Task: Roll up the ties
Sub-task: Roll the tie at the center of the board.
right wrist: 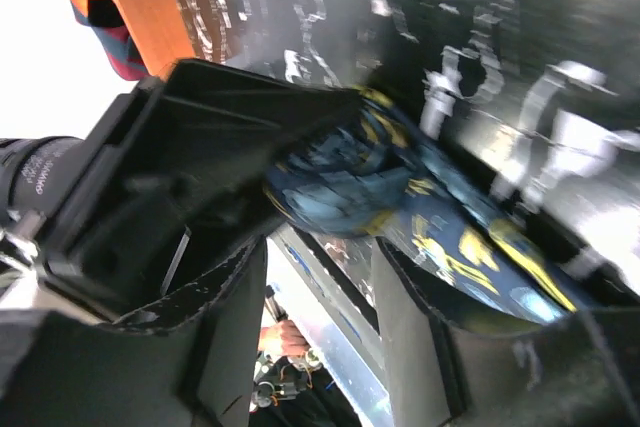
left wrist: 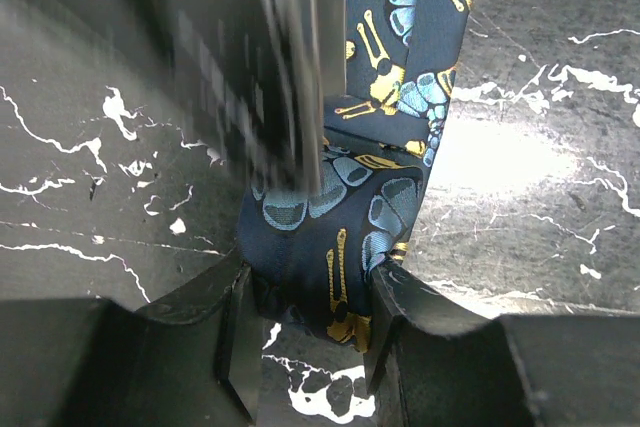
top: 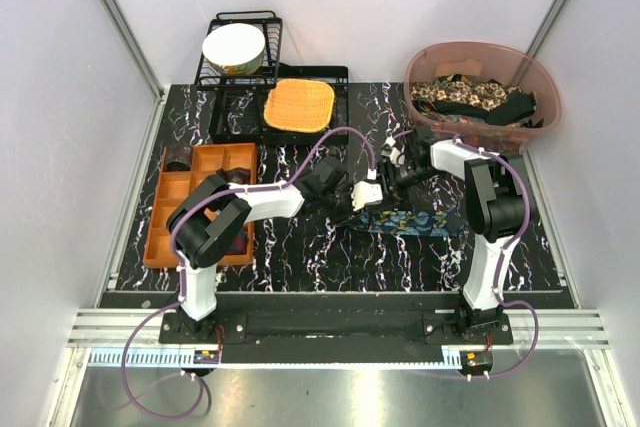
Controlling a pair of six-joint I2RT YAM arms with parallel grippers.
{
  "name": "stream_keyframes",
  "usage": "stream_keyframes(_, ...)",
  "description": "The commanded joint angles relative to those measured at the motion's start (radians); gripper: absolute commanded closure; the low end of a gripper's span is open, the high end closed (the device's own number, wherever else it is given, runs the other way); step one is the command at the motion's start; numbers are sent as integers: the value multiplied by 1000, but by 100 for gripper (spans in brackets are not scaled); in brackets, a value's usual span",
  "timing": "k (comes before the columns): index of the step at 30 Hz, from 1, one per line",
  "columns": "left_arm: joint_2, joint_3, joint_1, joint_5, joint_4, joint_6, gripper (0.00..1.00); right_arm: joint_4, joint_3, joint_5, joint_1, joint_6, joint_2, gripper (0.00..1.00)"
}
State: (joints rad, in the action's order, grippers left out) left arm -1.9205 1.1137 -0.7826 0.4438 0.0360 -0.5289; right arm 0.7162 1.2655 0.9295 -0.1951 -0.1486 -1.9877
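Tie, blue with teal-yellow print, lies flat at mid-table between the two arms. The left gripper pinches its folded end. The right gripper sits at that same end, too blurred to tell its grip. More ties fill the bin, far right.

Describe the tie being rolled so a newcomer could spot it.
On the black marbled table, right of centre, a tie lies flat. It is dark blue with a teal-and-yellow print, one end held in the left tool; the other ties are heaped in the pink bin at the back right.
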Motion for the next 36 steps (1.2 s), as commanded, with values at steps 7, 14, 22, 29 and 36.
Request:
stream_keyframes(7, -89, -5, -15, -105, 150, -28, 92, -89, -28, 40, -41, -39, -16, 56)
stream_keyframes(14, -98, -2, -15, -91, 154, -22, 92, -14, -32, -30, -43, 23, -42, 57)
stream_keyframes(22, -103, -3, -15, -79, 150, -25, 91, -35, -6, -44, -43, 17, -45, 84)
stream_keyframes(29, -117, 3, 20, 10, 136, -5, 69, 32, -18, -161, -40, 76, -54, 100)
stream_keyframes(36, -89, -67, 39, 179, -33, 18, 50, 89, 15, -290, -41, 103, -112, 100)
